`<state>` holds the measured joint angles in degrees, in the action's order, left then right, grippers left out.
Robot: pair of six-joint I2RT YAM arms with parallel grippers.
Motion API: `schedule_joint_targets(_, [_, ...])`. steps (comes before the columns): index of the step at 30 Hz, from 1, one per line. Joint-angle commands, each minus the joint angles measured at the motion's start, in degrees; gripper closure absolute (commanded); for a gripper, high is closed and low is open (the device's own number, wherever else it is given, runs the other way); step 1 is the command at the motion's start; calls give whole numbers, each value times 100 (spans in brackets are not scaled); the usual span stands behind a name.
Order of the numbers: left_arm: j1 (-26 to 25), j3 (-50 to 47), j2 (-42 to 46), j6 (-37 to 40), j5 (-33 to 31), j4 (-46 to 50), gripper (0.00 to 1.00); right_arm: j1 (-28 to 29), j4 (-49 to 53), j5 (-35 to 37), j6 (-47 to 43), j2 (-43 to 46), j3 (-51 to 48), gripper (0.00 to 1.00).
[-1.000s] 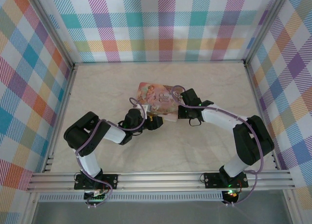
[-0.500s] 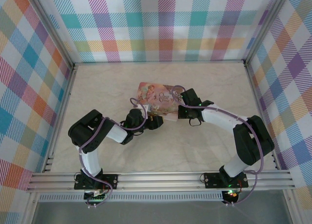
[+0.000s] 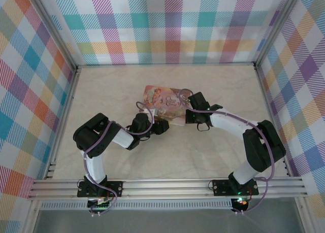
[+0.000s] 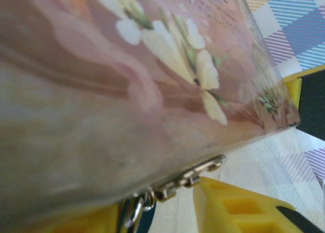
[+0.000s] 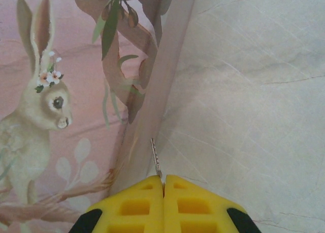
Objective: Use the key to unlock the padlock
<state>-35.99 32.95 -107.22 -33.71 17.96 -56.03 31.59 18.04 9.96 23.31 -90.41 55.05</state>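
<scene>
The pink illustrated tin [image 3: 163, 102] lies mid-table. In the left wrist view the tin [image 4: 127, 80] looms close, its gold clasp [image 4: 195, 176] along the lower edge. From the clasp hangs the tiny padlock [image 4: 145, 221], a silver shackle over a blue body, right against my left finger. My left gripper [image 4: 157, 215] is open, with a gap between the padlock and the right finger [image 4: 238, 207]. It sits at the tin's near edge [image 3: 161, 126]. My right gripper [image 5: 163, 185] is shut on the key [image 5: 156, 159], whose thin blade points along the tin's side wall [image 5: 162, 86]. That gripper is at the tin's right edge [image 3: 189, 117].
Plaid walls [image 3: 167, 25] enclose the marbled tabletop [image 3: 203, 157] on three sides. An aluminium rail [image 3: 167, 187] runs along the near edge by the arm bases. Bare table lies to the right of the tin [image 5: 254, 91].
The left arm's elbow has shifted slightly right and its gripper has edged closer to the tin's near edge. The right arm and the tin have not moved.
</scene>
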Motion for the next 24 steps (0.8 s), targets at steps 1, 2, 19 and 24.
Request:
schedule_joint_targets(1, [74,176,-70,17,18,-71,65,40,2,-55,39,76,-20,100])
schedule_joint_targets(2, [79,177,-84,14,-9,-87,64,40,13,-50,35,76,-20,100])
schedule_joint_targets(19, [136,21,0,36,-108,-48,57,-33,89,173,-21,-60,189,100])
schedule_joint_targets(24, [144,164,-85,32,-53,-136,52,-183,257,322,-20,-109,381,100])
